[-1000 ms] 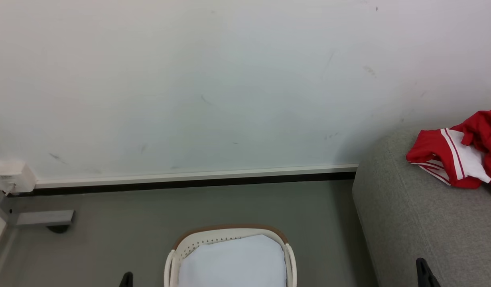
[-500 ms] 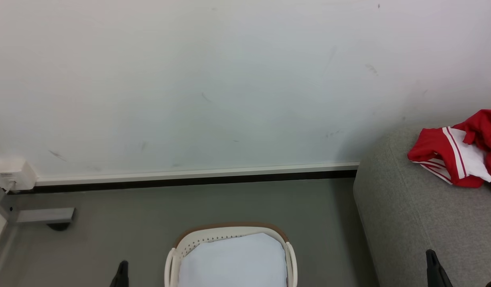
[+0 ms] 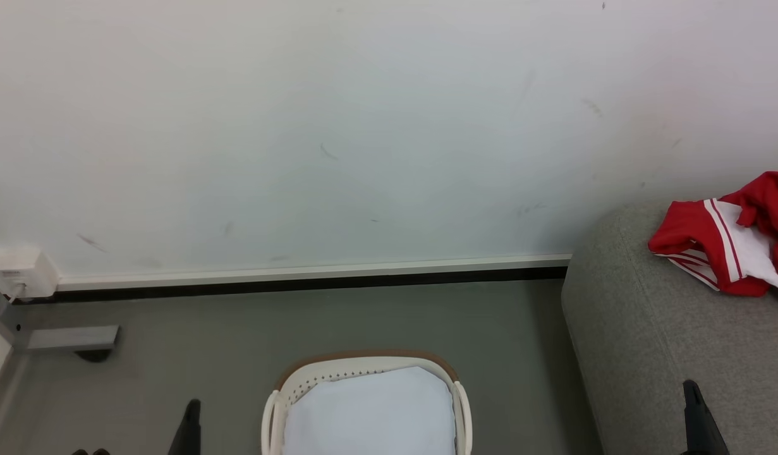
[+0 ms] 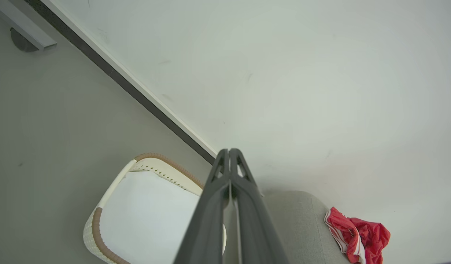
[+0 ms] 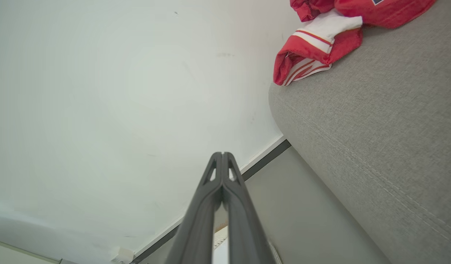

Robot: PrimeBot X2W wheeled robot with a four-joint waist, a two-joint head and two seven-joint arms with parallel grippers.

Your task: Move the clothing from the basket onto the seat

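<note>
Far left of the basket (image 3: 363, 361), a small white box (image 3: 19, 275) sat on the wall (image 3: 363, 126) just above the skirting (image 3: 300, 275). A grey metal foot (image 3: 69, 338) lay on the floor (image 3: 237, 335) below that box. Just left of the basket, the left pincer (image 3: 191, 411) rose from the bottom edge of the head view. Its two dark fingers were pressed together and empty. In the left wrist view those closed tips (image 4: 229, 151) stood against the wall by the skirting, above and right of the basket's (image 4: 166, 163) rim.

The basket stood on the floor, short of the wall. Its brown rim curved round the far side, and a white liner (image 3: 370, 411) lay smooth across its inside.

Right of the basket, past a strip of bare floor, stood the grey seat (image 3: 648, 354). The red clothing (image 3: 723, 253) lay bunched on top of the seat, well to the right of the basket and near the wall, with its white stripes showing. In the right wrist view the clothing (image 5: 320, 40) sat at the rounded corner of the seat (image 5: 375, 128).

Farthest right of the basket, the right pincer (image 3: 691, 387) stood in front of the seat. Its fingers (image 5: 222, 154) were pressed together and held nothing.
</note>
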